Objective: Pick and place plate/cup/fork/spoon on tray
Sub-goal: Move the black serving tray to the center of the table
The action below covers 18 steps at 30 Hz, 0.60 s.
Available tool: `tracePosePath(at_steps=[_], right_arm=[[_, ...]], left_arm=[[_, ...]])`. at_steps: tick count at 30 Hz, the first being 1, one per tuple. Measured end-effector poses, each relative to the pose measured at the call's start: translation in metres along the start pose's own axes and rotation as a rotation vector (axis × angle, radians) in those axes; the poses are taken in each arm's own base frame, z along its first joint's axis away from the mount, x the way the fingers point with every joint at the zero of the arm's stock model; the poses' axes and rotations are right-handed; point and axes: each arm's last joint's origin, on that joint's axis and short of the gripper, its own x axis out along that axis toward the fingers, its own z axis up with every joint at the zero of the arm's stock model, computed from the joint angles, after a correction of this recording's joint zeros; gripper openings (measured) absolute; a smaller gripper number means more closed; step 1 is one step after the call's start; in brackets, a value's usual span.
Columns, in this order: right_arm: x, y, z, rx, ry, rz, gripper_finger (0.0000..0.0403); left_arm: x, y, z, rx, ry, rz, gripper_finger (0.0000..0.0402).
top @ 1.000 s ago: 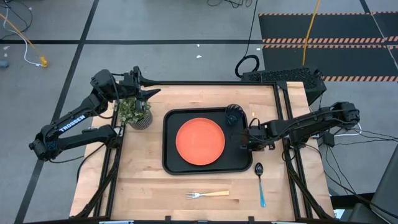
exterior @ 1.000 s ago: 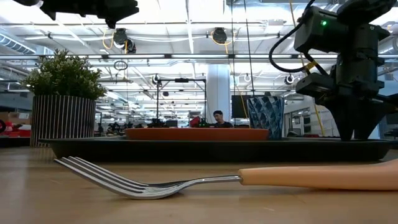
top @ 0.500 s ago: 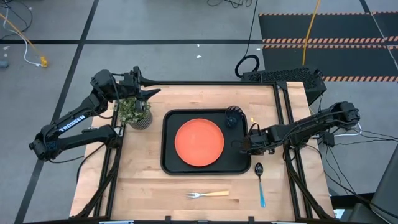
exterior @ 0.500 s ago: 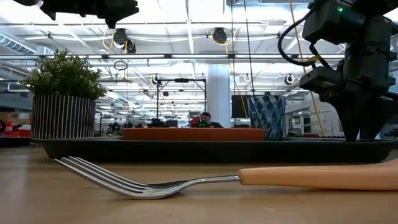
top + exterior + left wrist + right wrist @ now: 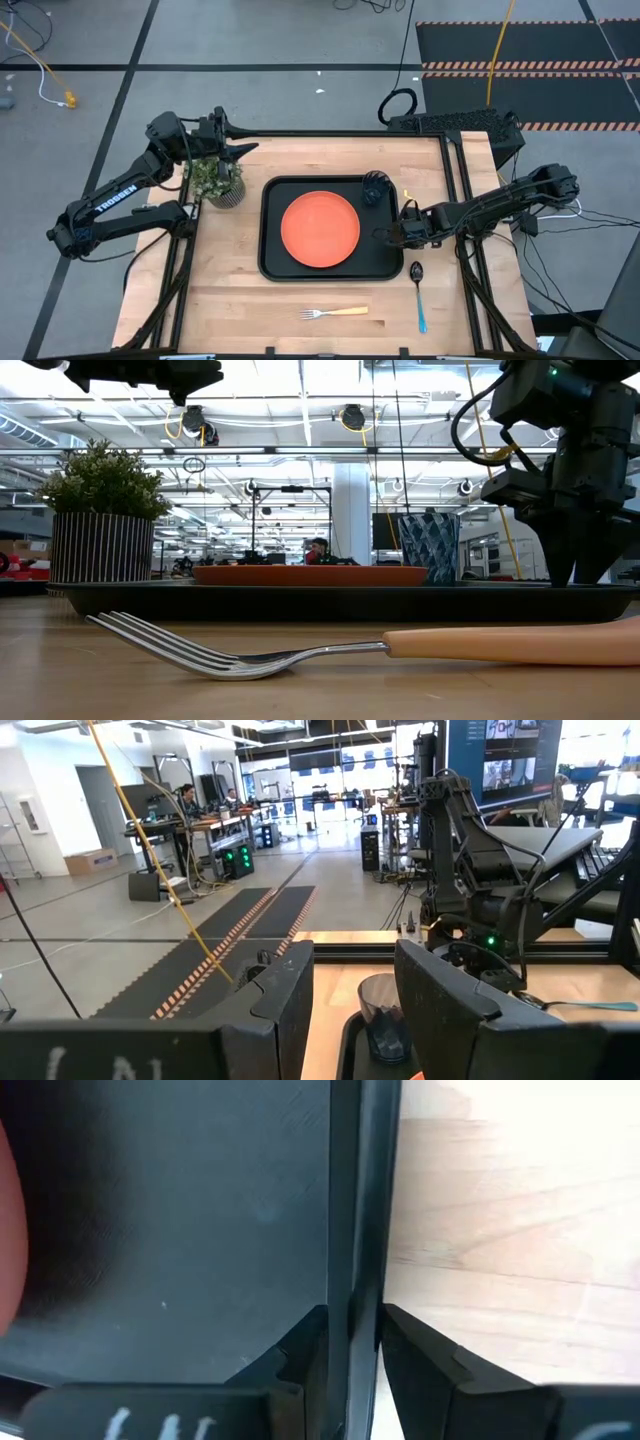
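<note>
The black tray (image 5: 270, 270) lies mid-table with the orange plate (image 5: 320, 229) in its middle and the dark cup (image 5: 374, 186) in its far right corner. My right gripper (image 5: 398, 235) points steeply down at the tray's right rim and is shut on it. The fork (image 5: 333, 313) lies on the wood near the front edge. To its right the blue-handled spoon (image 5: 419, 295) also lies on the wood, just off the tray's near right corner. My left gripper (image 5: 243, 142) waits open and level above the potted plant (image 5: 217, 181), touching nothing. My right gripper pinches the tray's right rim (image 5: 355, 1280), one finger (image 5: 300, 1350) inside the tray and the other (image 5: 420, 1355) outside over the wood. The fingers come from above, slanting down from the table's right side. In the low view the tray (image 5: 350, 600) lies flat on the table.
The striped pot with the green plant (image 5: 100, 520) stands at the far left, beside the tray. Bare wood lies between the tray and the fork (image 5: 300, 650) and left of the tray. Beyond the table are the room's benches and a person.
My right gripper has gone a little toward the table's near edge at the tray's right rim, staying shut. The tray with the plate has shifted slightly toward the left. The fork and the spoon have kept their places.
</note>
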Motion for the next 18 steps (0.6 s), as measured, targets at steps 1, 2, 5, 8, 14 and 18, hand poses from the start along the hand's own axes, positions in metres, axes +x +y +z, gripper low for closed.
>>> tracePosePath(at_steps=[1,2,5,8,14,18], right_arm=[[0.0,0.0,0.0,0.0,0.0,0.0,0.0086],[0.0,0.0,0.0,0.0,0.0,0.0,0.0086],[0.0,-0.0003,0.0,0.005,0.001,-0.004,0.0086],[0.0,-0.0004,0.0,0.028,0.001,-0.004,0.0086],[-0.0001,0.0008,-0.0001,0.014,0.001,0.009,0.0086],[-0.0001,0.0009,-0.0003,0.003,0.005,0.01,0.0086]], left_arm=[[0.0,-0.0001,0.0,0.0,0.0,0.0,0.0145],[0.0,-0.0001,0.0,0.0,0.0,0.0,0.0145],[0.0,-0.0001,0.0,0.0,0.0,0.0,0.0145],[0.0,0.0,0.0,0.0,0.0,0.0,0.0145],[0.0,-0.0001,0.0,0.001,0.0,0.0,0.0145],[0.0,0.0,-0.0001,0.0,0.001,0.0,0.0145]])
